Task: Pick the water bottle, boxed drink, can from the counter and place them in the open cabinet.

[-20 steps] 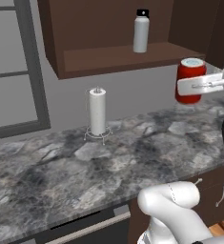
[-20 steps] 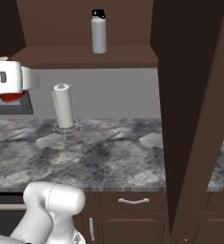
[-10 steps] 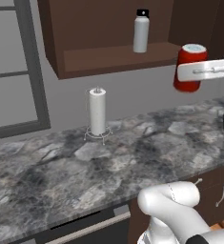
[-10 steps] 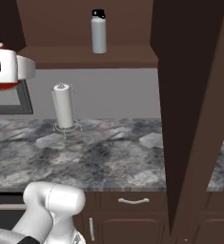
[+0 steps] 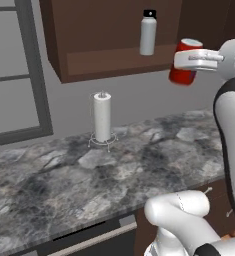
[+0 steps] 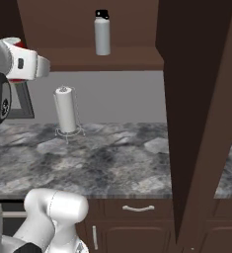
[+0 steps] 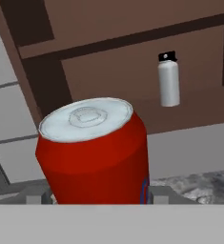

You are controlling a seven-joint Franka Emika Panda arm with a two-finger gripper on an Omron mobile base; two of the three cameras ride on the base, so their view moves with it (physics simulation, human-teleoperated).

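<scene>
High above the desk (image 5: 139, 160), the pincer (image 5: 189, 60) is clamped on the upright can (image 5: 185, 67), level with the cabinet (image 5: 114, 60) shelf where the water bottle (image 5: 148, 32) stands, the free shelf space lying just beside the can toward that bottle.

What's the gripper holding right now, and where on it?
The gripper is shut on the red can, clamped across its sides partway down the body, silver top free, in the air beside the cabinet.

Arm reached high, forearm steeply upright. Gripper (image 5: 188, 62) closed on can (image 5: 185, 70); fingers (image 7: 157, 194) pressed both its sides.
</scene>
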